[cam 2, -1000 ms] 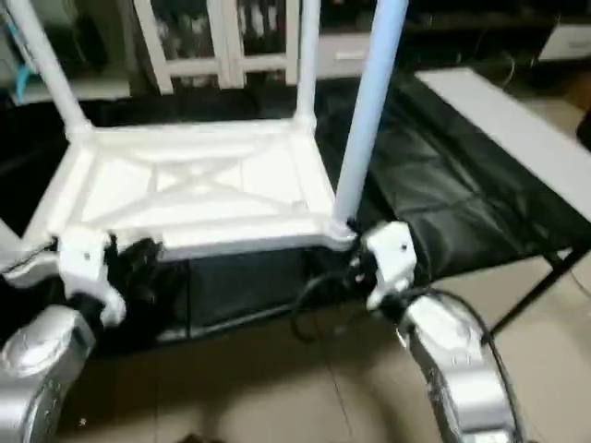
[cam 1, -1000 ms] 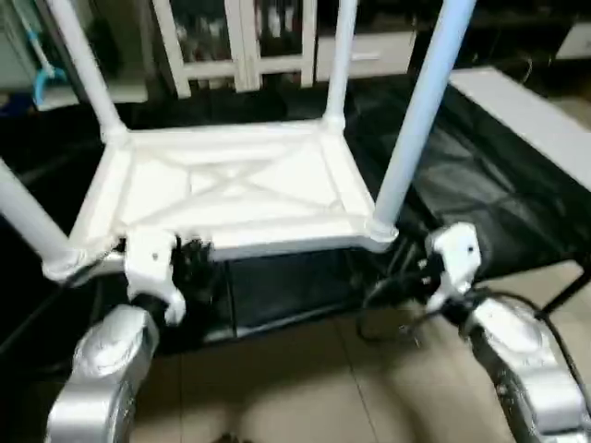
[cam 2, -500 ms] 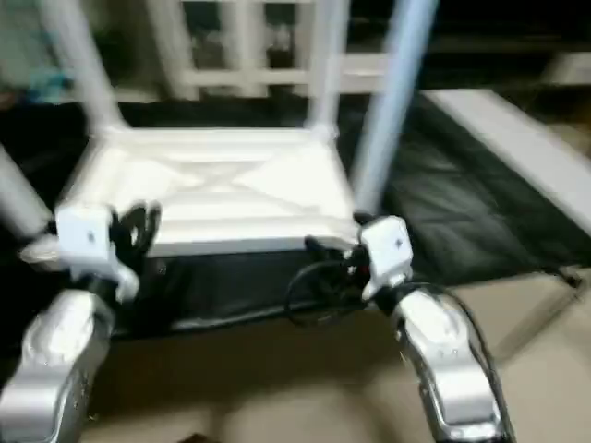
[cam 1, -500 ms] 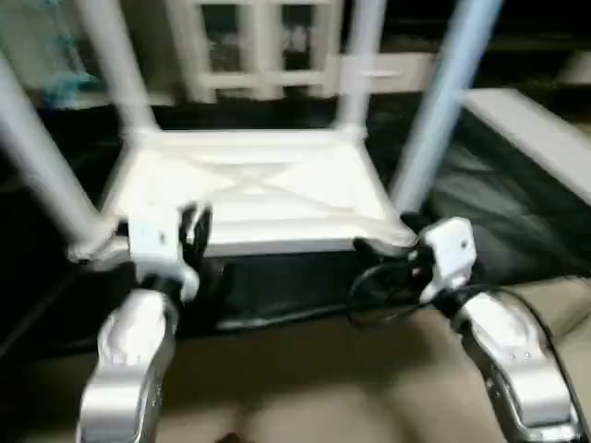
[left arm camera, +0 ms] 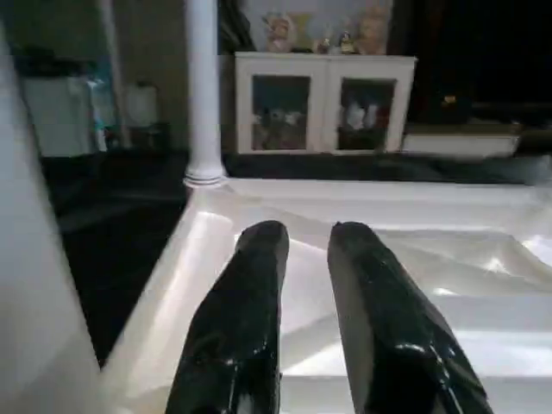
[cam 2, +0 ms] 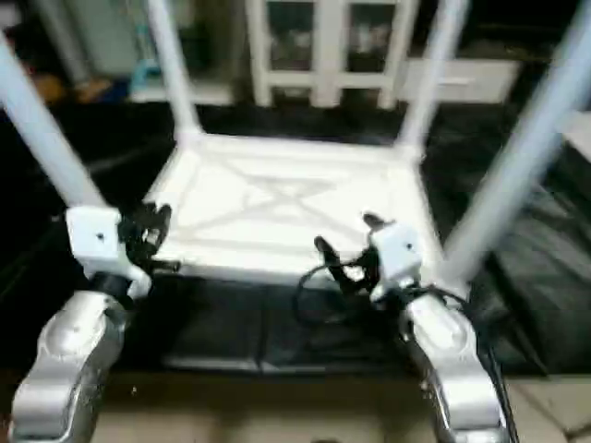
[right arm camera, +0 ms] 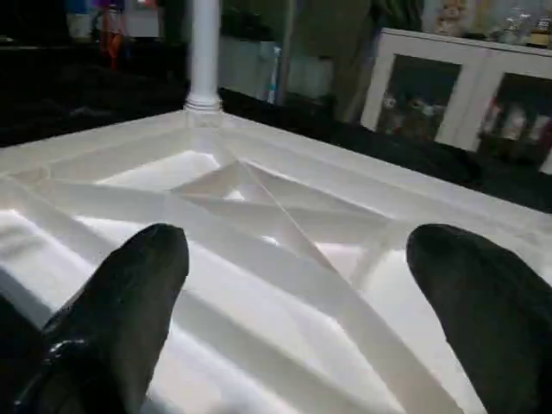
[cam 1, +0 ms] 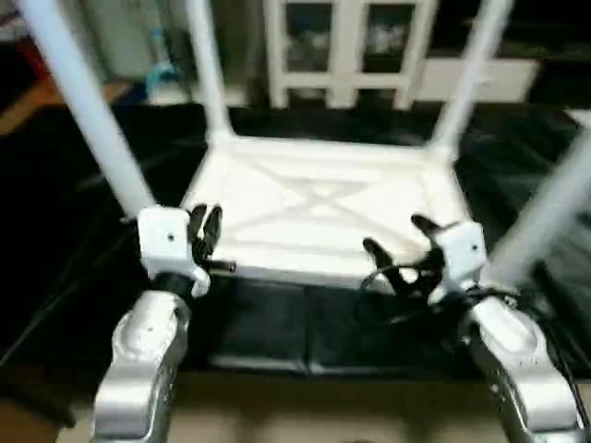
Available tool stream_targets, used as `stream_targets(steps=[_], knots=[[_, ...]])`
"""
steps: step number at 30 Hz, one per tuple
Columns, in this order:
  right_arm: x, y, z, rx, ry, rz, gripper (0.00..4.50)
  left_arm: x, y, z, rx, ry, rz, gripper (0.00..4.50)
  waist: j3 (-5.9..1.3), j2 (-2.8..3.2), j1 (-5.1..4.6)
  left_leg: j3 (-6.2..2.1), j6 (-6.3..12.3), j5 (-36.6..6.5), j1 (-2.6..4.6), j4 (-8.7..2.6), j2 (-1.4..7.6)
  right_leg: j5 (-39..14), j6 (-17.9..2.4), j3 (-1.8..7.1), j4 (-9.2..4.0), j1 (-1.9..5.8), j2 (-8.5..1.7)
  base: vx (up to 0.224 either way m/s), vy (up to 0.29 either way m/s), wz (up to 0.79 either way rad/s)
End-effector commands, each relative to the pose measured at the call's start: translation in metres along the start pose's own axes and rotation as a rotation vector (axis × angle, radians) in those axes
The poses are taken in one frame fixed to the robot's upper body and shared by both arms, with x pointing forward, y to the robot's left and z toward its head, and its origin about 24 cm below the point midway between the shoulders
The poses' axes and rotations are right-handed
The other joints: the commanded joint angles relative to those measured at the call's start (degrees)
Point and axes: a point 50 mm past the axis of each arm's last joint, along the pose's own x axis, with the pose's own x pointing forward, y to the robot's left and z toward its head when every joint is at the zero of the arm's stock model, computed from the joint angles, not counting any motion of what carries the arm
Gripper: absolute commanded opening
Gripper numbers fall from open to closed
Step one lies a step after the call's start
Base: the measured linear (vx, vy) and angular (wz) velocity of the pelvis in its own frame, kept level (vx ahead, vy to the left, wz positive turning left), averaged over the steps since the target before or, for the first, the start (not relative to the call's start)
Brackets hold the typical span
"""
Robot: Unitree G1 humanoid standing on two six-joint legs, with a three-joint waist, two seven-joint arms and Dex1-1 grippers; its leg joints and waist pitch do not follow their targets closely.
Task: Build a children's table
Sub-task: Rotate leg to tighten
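Note:
The children's table lies upside down on a black mat, its white X-ribbed top (cam 1: 314, 198) facing up. Four white legs stand screwed into the corner sockets: near left (cam 1: 88, 111), far left (cam 1: 208, 74), far right (cam 1: 462, 83), near right (cam 1: 549, 212). My left gripper (cam 1: 205, 223) hovers at the top's near edge beside the near left leg, its fingers (left arm camera: 259, 259) a narrow gap apart with nothing between them. My right gripper (cam 1: 395, 235) is wide open over the near edge toward the right corner, its fingers (right arm camera: 147, 267) spread above the ribs and holding nothing.
A white glass-door cabinet (cam 1: 351, 46) stands behind the table. The black mat (cam 1: 83, 240) spreads out around the table and drops off at the front to tan floor (cam 1: 305, 415). Loose black cable (cam 1: 397, 295) hangs by my right wrist.
The camera has swung, shifting the table rightward in the picture. The left gripper has risen to the table's near edge, and the right one now reaches over the ribs.

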Motion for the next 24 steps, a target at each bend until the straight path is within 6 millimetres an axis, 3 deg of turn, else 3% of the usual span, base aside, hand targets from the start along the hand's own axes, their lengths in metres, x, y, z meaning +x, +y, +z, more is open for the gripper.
stream_targets(steps=[1,2,3,4,5,6,7,8,9,11,12,14,17,20,24], knots=[[-0.001,0.005,0.003,0.02,-0.031,0.03,4.5,-0.009,-0.002,-0.003,-0.073,0.009,-0.079,1.06,-2.95,0.73,1.13,-0.73,-1.4,18.31,-2.08,-3.92,5.01,52.46,-12.56,2.22,-1.68,5.15,-5.25,0.0,0.0,0.0],[-0.004,0.007,0.002,0.035,-0.031,0.048,4.5,-0.018,-0.007,-0.005,-0.125,0.029,-0.186,1.25,-3.24,2.6,0.71,-1.71,-1.69,20.23,1.35,-4.42,9.71,23.41,-12.24,-0.3,-1.42,1.26,-4.15,0.0,0.0,0.0],[-0.004,0.007,0.002,0.034,-0.03,0.051,4.5,-0.019,-0.007,-0.006,-0.129,0.035,-0.197,1.36,-2.67,2.48,0.22,-1.59,-1.48,19.32,1.23,-5.15,10.19,16.21,-12.32,-0.65,-1.97,0.97,-4.51,0.023,0.065,0.13],[-0.006,0.01,0.001,0.035,-0.029,0.074,4.5,-0.033,-0.006,-0.009,-0.151,0.088,-0.304,1.36,-2.03,1.6,0.41,-0.28,-1.43,11.14,0.93,-5.64,9.05,8.1,-12.47,-0.46,-3.59,1.51,-5.39,-0.012,0.065,0.17],[-0.006,0.011,0.002,0.038,-0.03,0.08,4.5,-0.039,-0.002,-0.01,-0.151,0.116,-0.338,1.41,-1.76,1.23,0.53,0.65,-1.25,6.04,0.7,-5.73,8.21,5.42,-12.85,0.03,-4.32,1.76,-5.81,-0.012,0.065,0.17],[-0.006,0.011,0.002,0.039,-0.032,0.082,4.5,-0.042,0.001,-0.011,-0.154,0.131,-0.349,1.48,-1.35,0.7,0.68,1.79,-0.6,-3.43,0.49,-6.54,7.64,-0.74,-13.37,0.72,-5.26,2.13,-6.48,0.0,0.0,0.0],[-0.006,0.011,0.002,0.039,-0.032,0.082,4.5,-0.042,0.001,-0.011,-0.154,0.131,-0.349,1.48,-1.23,0.63,0.62,1.83,-0.41,-6.14,0.27,-6.82,7.59,-3.48,-13.51,0.92,-5.5,2.47,-6.73,0.0,0.0,0.0],[-0.007,0.012,0.002,0.054,-0.037,0.095,4.5,-0.045,0.014,-0.006,-0.142,0.119,-0.31,1.67,-0.75,0.07,0.53,2.45,0.29,-11.93,0.4,-7.49,7.8,-11.84,-12.65,1.17,-6.41,2.12,-6.93,0.0,0.0,0.0],[-0.007,0.012,0.002,0.054,-0.037,0.095,4.5,-0.045,0.014,-0.006,-0.142,0.119,-0.31,1.67,-0.75,0.32,0.59,2.52,0.14,-12.92,0.56,-7.57,7.95,-14.1,-12.28,1.12,-6.59,1.96,-7.17,-0.054,0.009,0.11],[-0.005,0.013,0.004,0.052,-0.044,0.104,4.5,-0.039,0.041,0.0,-0.092,0.095,-0.13,1.85,-0.64,0.52,0.27,2.81,-0.68,-14.33,0.41,-7.9,8.31,-16.49,-11.05,1.0,-6.85,1.58,-7.05,-0.052,0.005,0.07],[-0.005,0.014,0.004,0.05,-0.045,0.106,4.5,-0.038,0.046,0.001,-0.081,0.09,-0.097,1.96,-0.77,0.29,0.24,2.79,-1.12,-14.21,0.28,-7.96,8.26,-16.18,-10.24,0.92,-6.77,1.67,-7.02,0.0,0.0,0.0],[-0.004,0.015,0.004,0.049,-0.048,0.109,4.5,-0.035,0.055,0.005,-0.078,0.073,-0.012,2.11,-0.89,0.24,0.18,2.71,-1.26,-11.8,-0.25,-8.05,8.33,-12.65,-9.88,0.89,-6.54,2.04,-7.14,0.0,0.0,0.0],[-0.002,0.016,0.004,0.049,-0.048,0.116,4.5,-0.03,0.067,0.011,-0.08,0.055,0.097,2.28,-1.26,0.37,0.25,2.75,-1.2,-9.92,-0.13,-7.89,8.38,-9.2,-10.25,0.79,-6.28,2.06,-7.19,0.0,0.0,0.0],[-0.002,0.017,0.003,0.048,-0.041,0.122,4.5,-0.026,0.068,0.018,-0.104,0.026,0.106,2.62,-1.62,0.35,0.43,2.85,-0.33,-4.23,-0.49,-7.52,8.29,-0.8,-11.6,0.64,-5.72,2.54,-7.28,0.0,0.0,0.0],[-0.004,0.019,0.0,0.057,-0.022,0.137,4.5,-0.015,0.061,0.027,-0.194,-0.026,0.056,2.78,-2.0,0.33,0.73,3.09,0.83,0.51,-0.35,-7.08,8.27,5.11,-13.04,0.43,-5.28,2.72,-7.34,0.0,0.0,0.0]])
